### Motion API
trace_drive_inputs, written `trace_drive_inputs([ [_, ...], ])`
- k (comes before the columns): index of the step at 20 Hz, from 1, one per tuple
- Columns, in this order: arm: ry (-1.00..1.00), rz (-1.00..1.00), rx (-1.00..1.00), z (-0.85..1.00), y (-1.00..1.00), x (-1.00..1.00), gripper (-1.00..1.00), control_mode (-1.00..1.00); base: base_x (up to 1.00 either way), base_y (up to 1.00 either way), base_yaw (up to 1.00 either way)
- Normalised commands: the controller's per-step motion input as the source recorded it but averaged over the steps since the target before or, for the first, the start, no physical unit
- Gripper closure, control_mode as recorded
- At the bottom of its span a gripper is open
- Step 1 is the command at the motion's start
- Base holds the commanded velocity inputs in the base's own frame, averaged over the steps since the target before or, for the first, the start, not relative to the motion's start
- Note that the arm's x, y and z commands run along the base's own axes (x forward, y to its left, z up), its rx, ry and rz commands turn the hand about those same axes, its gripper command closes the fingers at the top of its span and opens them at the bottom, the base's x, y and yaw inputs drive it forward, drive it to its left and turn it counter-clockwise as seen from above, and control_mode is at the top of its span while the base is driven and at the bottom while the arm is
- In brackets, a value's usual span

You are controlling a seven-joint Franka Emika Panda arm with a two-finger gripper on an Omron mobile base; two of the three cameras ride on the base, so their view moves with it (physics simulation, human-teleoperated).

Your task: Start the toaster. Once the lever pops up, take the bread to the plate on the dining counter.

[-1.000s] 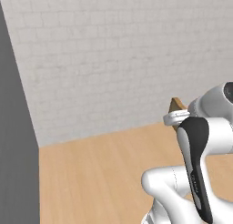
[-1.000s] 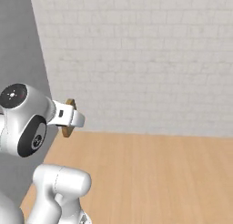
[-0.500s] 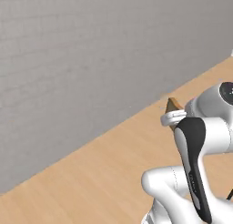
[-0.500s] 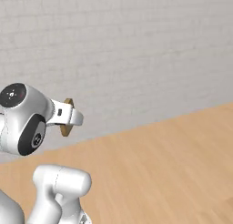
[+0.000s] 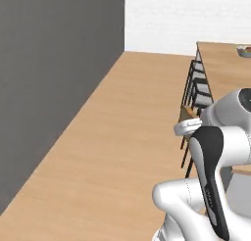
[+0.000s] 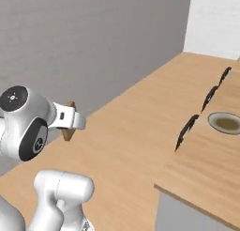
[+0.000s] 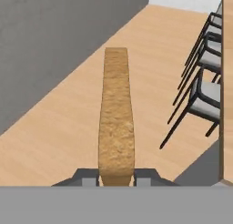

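Firmly closed on the bread, the gripper held the slice edge-on between its two dark fingertips, so that in the hand view the tan crust ran straight away from the camera as a tall narrow strip. From the right base view a brown corner of the bread showed just past the white wrist, carried in the air in front of the arm; from the left base view only a small tan bit of it peeked out behind the wrist cuff.

Below the held slice lay a light-wood floor, bordered on one side by a grey wall. To the other side stood a row of black-legged stools with grey seats, tucked along the edge of the dining counter. On that light-wood counter top sat the plate, round with a dark olive centre and pale rim, well apart from the gripper and the bread. A white brick wall closed off the far end of the room.
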Motion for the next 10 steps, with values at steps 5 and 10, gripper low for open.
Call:
trace_drive_inputs([
  [5, 0.0, 0.0, 0.0, 0.0, 0.0, 0.0, 1.0, 1.0, 0.72, 0.66, -0.73],
  [10, 0.0, 0.0, 0.0, 0.0, 0.0, 0.0, 1.0, 1.0, 0.88, 0.75, -0.67],
])
